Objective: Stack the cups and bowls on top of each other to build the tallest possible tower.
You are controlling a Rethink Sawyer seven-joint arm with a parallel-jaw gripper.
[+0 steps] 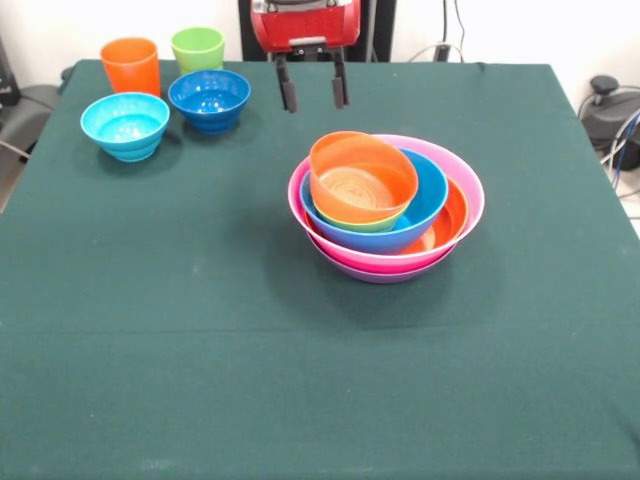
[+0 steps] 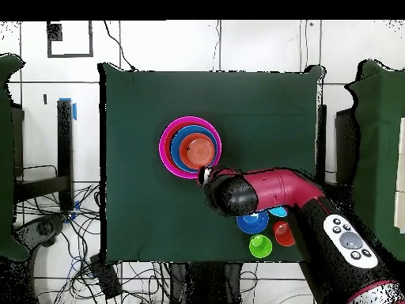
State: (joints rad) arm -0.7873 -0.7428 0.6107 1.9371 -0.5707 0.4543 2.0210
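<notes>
Tower [image 1: 386, 205]: a nest of glossy bowls just right of centre in the front view, left of centre on the cloth in the overhead view; widest pink bowl [image 1: 467, 180] over a purple one [image 1: 380, 274] peeking out at the bottom.
Large orange bowl [image 1: 452, 222]: sits inside the pink one, only its right inner wall showing.
Large blue bowl [image 1: 432, 192]: nested in the orange; thin stiff plastic, likely light and slick, so best pinched across the rim wall.
Small orange bowl [image 1: 362, 178]: topmost, tilted toward the camera over a lime green sliver [image 1: 366, 226]; it looks unsettled and may slide if nudged.
Dark blue bowl [image 1: 209, 98]: upper left of the front view, upright, touching nothing; the rim is the only real purchase.
Light blue bowl [image 1: 125, 124]: just left of and below the dark blue one, upright.
Orange cup [image 1: 131, 66]: far upper left, upright; straight tapered sides ought to suit a side pinch or a finger inside the lip.
Lime green cup [image 1: 197, 47]: just right of the orange cup, upright.
Gripper [image 1: 313, 94]: top centre of the front view, above and behind the tower, fingers spread apart and holding nothing.
</notes>
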